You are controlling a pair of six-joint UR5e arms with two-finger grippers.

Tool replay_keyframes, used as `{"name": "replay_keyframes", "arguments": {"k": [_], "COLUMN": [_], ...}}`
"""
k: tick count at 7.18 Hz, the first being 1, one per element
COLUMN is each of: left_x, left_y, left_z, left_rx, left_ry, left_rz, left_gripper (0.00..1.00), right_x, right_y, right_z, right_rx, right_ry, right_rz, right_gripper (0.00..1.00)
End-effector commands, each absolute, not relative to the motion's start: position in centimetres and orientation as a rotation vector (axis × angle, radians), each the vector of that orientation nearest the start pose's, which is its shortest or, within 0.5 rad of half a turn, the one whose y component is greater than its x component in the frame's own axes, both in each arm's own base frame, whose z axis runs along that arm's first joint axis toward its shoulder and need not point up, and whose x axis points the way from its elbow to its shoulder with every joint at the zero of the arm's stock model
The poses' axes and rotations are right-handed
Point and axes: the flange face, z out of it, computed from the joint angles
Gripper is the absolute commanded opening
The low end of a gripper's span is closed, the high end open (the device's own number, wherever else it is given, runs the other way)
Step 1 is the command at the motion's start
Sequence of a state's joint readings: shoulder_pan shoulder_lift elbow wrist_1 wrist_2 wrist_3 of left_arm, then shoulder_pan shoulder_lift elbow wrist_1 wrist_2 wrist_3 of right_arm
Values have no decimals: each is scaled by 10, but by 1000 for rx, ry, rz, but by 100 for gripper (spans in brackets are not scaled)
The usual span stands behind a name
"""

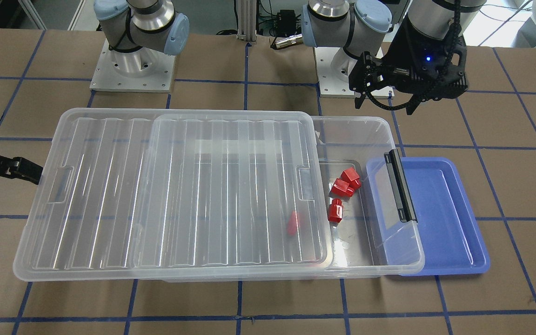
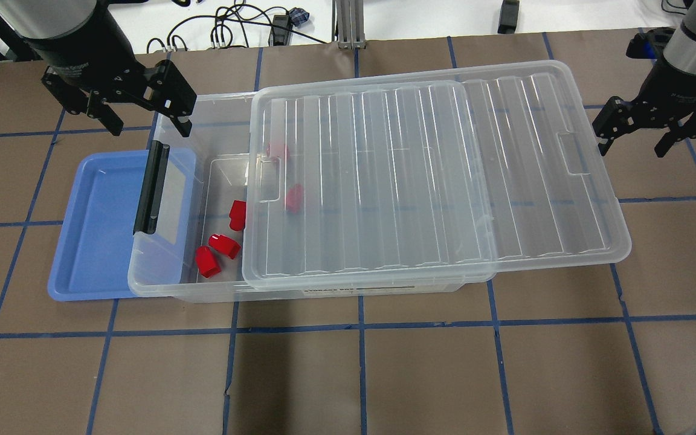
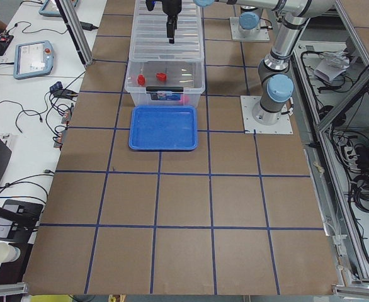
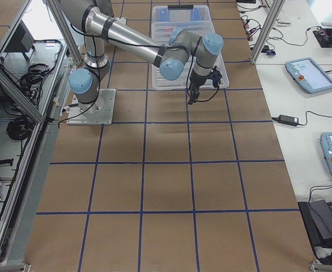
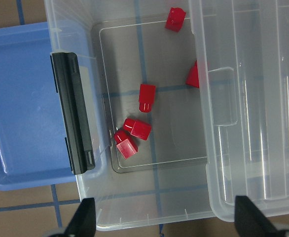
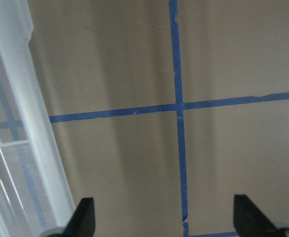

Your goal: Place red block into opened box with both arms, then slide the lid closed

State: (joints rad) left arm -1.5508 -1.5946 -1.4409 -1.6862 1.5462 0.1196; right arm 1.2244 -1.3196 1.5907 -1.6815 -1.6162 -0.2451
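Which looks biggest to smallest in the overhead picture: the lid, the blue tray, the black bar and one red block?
1. lid, by far the largest
2. blue tray, though the box hides part of it
3. black bar
4. red block, the smallest
No two look close in size.

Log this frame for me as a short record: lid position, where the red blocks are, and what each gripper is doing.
box: clear bin on the table, black bar at its uncovered end
lid: on the box, slid partway; opposite end overhangs
red blocks: five in the box; three uncovered, two seen through the lid
blue tray: at the bar end
left gripper: open, holds nothing, above the uncovered end
right gripper: open, holds nothing, over the table past the lid's overhang
task state: lid not yet closed
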Motion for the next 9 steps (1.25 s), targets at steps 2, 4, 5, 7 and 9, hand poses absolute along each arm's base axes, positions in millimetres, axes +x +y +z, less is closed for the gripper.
{"name": "replay_keyframes", "arguments": {"k": [2, 4, 5, 7, 9], "left_x": [-126, -126, -126, -126, -125], "left_y": [-506, -504, -504, -504, -503], "left_z": [525, 524, 526, 525, 526], "left_rx": [158, 158, 160, 158, 156], "left_ry": [3170, 3165, 3165, 3167, 3167], "left_rz": [-1, 2, -3, -1, -6], "left_gripper": [100, 100, 100, 100, 100], "right_x": [-33, 1, 23, 58, 81], "right_y": [-579, -579, -580, -578, -576], "right_z": [352, 352, 351, 353, 353], "right_rx": [225, 260, 280, 315, 290], "right_ry": [3120, 3126, 3131, 3139, 3148], "right_rz": [270, 272, 264, 256, 243], "right_gripper": [100, 100, 100, 100, 100]}}
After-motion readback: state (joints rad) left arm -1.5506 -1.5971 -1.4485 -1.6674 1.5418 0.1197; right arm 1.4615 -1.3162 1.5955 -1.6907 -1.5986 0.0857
